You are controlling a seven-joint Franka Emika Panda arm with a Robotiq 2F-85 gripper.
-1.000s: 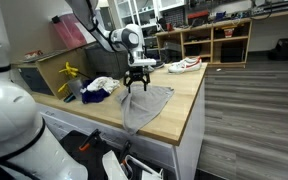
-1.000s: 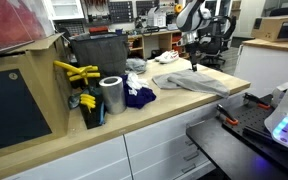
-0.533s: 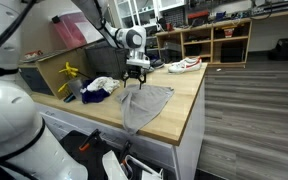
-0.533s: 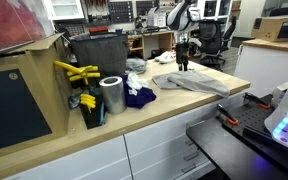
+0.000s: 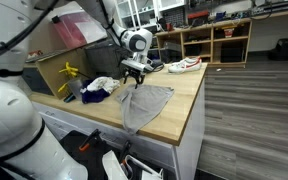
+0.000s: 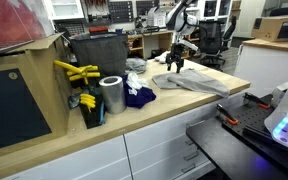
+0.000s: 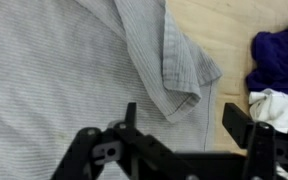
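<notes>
A grey cloth (image 5: 147, 103) lies spread on the wooden table (image 5: 184, 100), one end hanging over the front edge. It also shows in an exterior view (image 6: 194, 82) and fills the wrist view (image 7: 74, 70), with a folded corner (image 7: 179, 85). My gripper (image 5: 133, 76) hovers open just above the cloth's far edge, tilted; it also shows in an exterior view (image 6: 175, 64). In the wrist view its fingers (image 7: 184, 125) stand apart with nothing between them.
A dark blue cloth (image 6: 139, 97) and a white cloth (image 5: 102, 84) lie beside the grey one. A metal can (image 6: 111, 96), yellow tools (image 6: 76, 72) and a dark bin (image 6: 96, 55) stand nearby. A white shoe (image 5: 184, 66) lies at the table's far end.
My gripper has moved along the cloth's far edge toward the blue and white cloths and has tilted. The cloth has not moved.
</notes>
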